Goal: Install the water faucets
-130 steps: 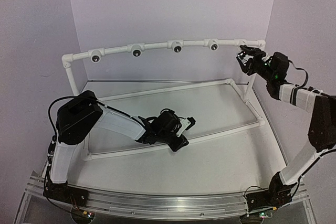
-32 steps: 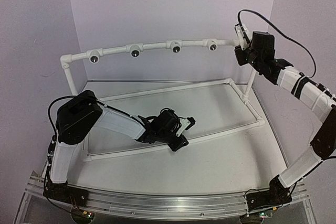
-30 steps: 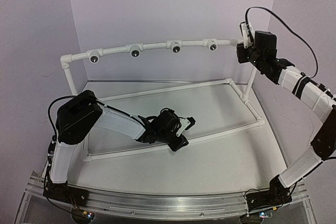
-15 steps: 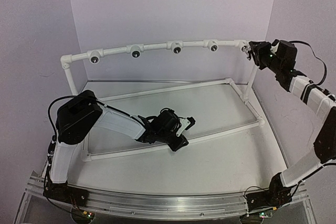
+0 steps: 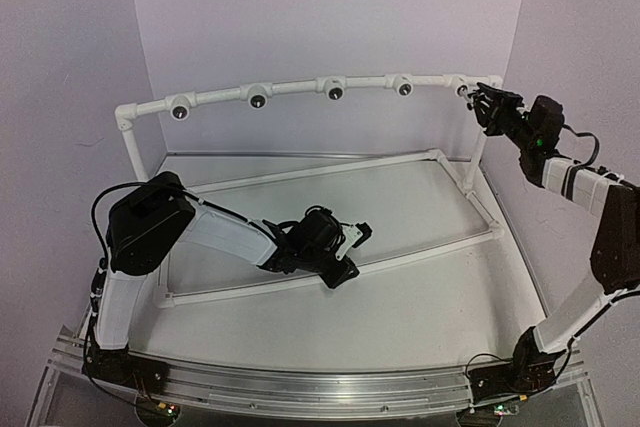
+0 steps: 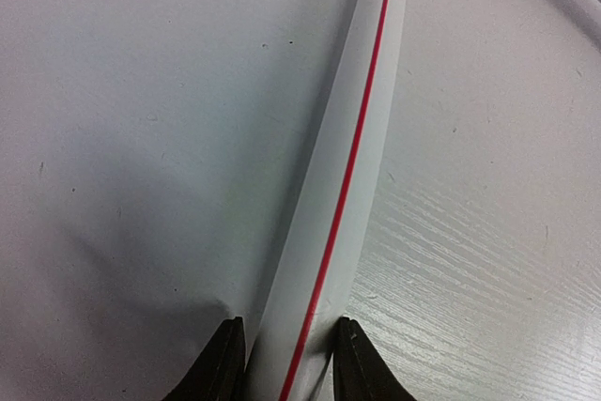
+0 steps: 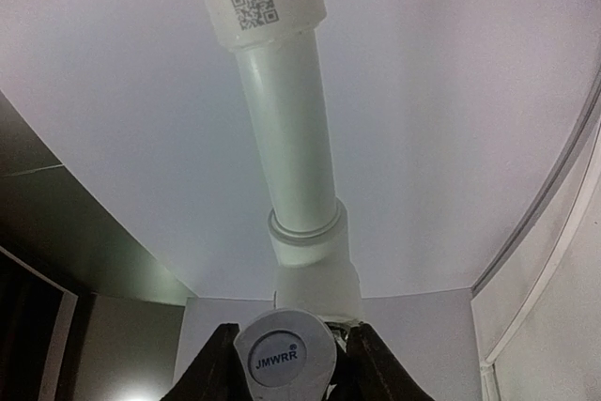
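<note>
White plastic pipe forms a frame [image 5: 300, 173] that stands on the counter [image 5: 420, 297]. Near the middle of the counter, the left gripper [image 6: 286, 340] is closed narrowly on the low front pipe [image 6: 362, 129], which carries a thin red line. One finger touches each side of it. In the top view this pipe runs from about 8 o'clock to 3 o'clock.

At about 2 o'clock, at the right end of the raised back rail [image 5: 295, 89], the right gripper [image 5: 478, 99] holds the water faucet [image 7: 285, 360]. In the right wrist view its round silver-grey end, marked JMWRR, sits between the two fingers, and both touch it. Directly behind it, toward 12 o'clock in that view, is a white fitting [image 7: 317, 279]. Four round sockets [image 5: 259, 99] with dark holes sit along the rail toward 10 o'clock.
</note>
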You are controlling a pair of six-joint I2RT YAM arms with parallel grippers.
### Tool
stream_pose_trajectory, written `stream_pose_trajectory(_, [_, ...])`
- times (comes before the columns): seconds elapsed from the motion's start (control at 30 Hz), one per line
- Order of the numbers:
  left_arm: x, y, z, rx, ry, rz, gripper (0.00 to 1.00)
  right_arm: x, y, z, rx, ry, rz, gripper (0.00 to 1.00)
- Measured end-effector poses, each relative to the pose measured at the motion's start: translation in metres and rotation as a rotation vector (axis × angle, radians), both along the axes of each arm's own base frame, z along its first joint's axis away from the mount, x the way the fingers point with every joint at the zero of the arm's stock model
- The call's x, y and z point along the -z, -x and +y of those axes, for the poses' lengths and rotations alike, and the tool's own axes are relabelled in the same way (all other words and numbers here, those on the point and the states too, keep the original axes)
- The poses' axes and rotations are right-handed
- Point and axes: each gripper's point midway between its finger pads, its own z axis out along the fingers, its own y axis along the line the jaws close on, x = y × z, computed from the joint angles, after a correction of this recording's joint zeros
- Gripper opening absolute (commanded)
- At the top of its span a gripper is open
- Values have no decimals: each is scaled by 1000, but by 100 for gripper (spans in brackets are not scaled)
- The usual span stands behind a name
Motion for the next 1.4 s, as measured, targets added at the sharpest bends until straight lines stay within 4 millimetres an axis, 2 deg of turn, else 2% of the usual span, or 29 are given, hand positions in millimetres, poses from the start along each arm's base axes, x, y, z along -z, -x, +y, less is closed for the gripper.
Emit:
stream_pose_trajectory(0.17, [0,0,0,-1,0,1,0,6,0,0,-7,-45,-4,0])
stream_pose_trajectory(0.3, [0,0,0,-1,0,1,0,12,-1,0,-10,-51,-19,6])
stream_pose_trajectory(0.37, [0,0,0,-1,0,1,0,13,-3,0,-12,-50,-32,15])
stream_pose_trajectory(0.43, [0,0,0,-1,0,2,0,12,-4,0,-12,-33,-56,29])
stream_pose_trajectory(0.53, [0,-1,0,-5,0,-1,0,5,-12,4,-24,75,-99,41])
stream_pose_trajectory(0.6, [0,-1,0,-5,2,0,0,14,-18,11,-38,175,-92,41])
stream_pose_trajectory(0.73, [0,-1,1,-7,0,0,0,12,-15,9,-10,303,-101,40])
stream_pose_trajectory(0.77, [0,-1,0,-7,1,0,0,11,-14,9,-5,317,-99,42])
stream_pose_trajectory(0.8, [0,-1,0,-7,1,0,0,11,-13,8,2,328,-97,49])
stream_pose_trajectory(0.83, [0,-1,0,-7,1,0,0,11,-12,7,9,342,-95,60])
stream_pose_trajectory(0.87, [0,-1,0,-7,1,0,0,12,-11,6,20,362,-87,62])
stream_pose_trajectory(0.93, [0,-1,0,-7,1,0,0,18,-11,4,28,378,-64,63])
stream_pose_trajectory(0.97, [0,-1,0,-6,1,0,0,18,-11,4,28,375,-63,57])
stream_pose_trajectory(1.0, [0,-1,0,-6,1,0,0,20,-11,4,28,361,-54,57])
stream_pose_trajectory(1.07, [0,-1,0,-6,1,0,0,20,-8,1,26,275,-52,69])
stream_pose_trajectory(1.13, [0,-1,0,-6,1,1,0,23,-5,3,10,186,-51,97])
stream_pose_trajectory(1.27, [0,-1,0,-5,2,2,0,37,-6,4,-22,115,-54,98])
stream_pose_trajectory(1.4, [0,-1,0,-5,1,2,0,37,4,1,-1,149,-57,98])
